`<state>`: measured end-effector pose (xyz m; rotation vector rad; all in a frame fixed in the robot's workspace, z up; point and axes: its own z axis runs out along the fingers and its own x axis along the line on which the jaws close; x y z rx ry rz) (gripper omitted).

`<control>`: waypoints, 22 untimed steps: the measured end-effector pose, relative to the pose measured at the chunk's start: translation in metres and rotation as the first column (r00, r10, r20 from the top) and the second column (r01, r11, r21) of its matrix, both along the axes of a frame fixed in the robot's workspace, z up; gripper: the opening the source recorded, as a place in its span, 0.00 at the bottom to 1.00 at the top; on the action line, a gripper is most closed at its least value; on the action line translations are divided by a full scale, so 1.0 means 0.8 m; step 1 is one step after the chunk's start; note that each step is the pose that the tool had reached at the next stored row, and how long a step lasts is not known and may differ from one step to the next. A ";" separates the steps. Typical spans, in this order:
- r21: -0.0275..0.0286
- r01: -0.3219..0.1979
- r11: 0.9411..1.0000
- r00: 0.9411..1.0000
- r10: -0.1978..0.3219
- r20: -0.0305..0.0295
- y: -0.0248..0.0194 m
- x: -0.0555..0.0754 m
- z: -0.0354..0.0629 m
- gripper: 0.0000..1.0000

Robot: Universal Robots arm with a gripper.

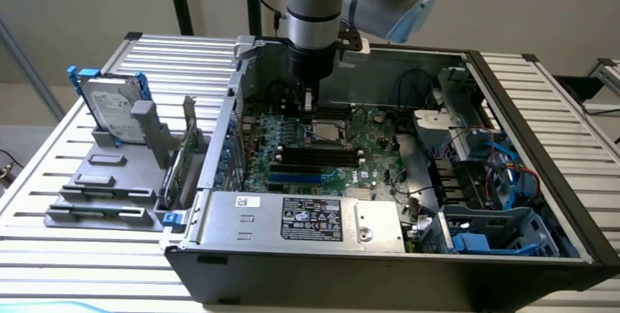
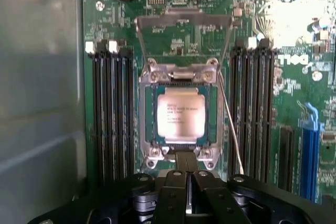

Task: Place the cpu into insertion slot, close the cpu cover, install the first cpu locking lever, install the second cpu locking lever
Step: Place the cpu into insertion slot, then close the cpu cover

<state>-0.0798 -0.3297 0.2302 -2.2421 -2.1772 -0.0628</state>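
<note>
The cpu (image 2: 181,113), silver face up, lies flat in the insertion slot (image 2: 148,119) on the green board. The cpu cover (image 2: 184,18), a thin silver frame, stands raised on its hinge at the slot's far edge. A thin wire locking lever (image 2: 231,129) runs loose along one side of the slot. My gripper (image 2: 188,200) is shut just off the slot's near edge, with nothing seen between its fingers. In the exterior view the gripper (image 1: 308,106) hangs inside the case just above the cpu (image 1: 324,133).
Black memory slots (image 2: 113,114) flank the socket on both sides, and a blue slot (image 2: 310,150) stands beside them. The case walls (image 1: 237,88) hem the arm in. A power supply (image 1: 300,218) sits at the case front. A hard drive (image 1: 112,110) stands in a grey holder on the exterior view's left.
</note>
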 end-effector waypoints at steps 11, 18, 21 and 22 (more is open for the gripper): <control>0.001 0.000 1.000 1.000 0.000 0.000 -0.0003 -0.003 0.000 0.11; 0.000 0.000 1.000 1.000 0.000 0.000 -0.0003 -0.003 0.000 0.11; 0.001 0.000 1.000 1.000 0.000 -0.004 -0.0006 0.005 0.003 0.11; 0.001 0.000 1.000 1.000 0.000 -0.006 -0.0008 0.009 0.005 0.11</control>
